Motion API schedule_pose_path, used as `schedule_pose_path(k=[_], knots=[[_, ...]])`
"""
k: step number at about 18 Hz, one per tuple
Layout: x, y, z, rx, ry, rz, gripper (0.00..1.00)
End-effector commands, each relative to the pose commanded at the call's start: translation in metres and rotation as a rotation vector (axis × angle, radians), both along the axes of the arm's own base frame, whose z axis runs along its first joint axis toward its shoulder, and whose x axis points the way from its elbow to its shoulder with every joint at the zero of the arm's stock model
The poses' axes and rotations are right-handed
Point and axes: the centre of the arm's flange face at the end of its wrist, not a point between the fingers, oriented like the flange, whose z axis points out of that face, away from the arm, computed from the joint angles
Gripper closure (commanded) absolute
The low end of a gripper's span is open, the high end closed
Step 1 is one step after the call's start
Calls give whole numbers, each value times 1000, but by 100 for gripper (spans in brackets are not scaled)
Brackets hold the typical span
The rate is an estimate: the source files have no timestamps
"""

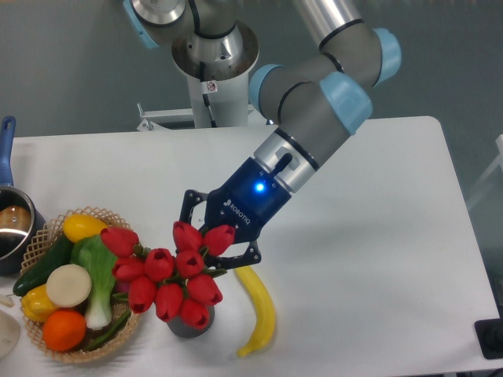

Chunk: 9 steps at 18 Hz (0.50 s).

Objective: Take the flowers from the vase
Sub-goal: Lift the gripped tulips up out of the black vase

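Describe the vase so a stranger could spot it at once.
Start at the wicker basket of produce at the table's front left. Just right of it, beneath the red flowers in the tool, stands the vase: a small dark grey cup, left of the banana.

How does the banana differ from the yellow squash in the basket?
The banana lies bare on the table; the squash sits in the basket among other produce. The banana is long, thin and curved; the squash looks shorter and plumper. Both are yellow.

White table (377,236): basket (47,345), vase (182,327), banana (259,310)
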Motion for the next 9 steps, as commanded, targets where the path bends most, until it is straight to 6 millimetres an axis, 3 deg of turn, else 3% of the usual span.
schedule_pose_path(k=[5,9], knots=[[-23,-15,28,31,-56,39,100],[-61,-45,57,85,-11,90,100]])
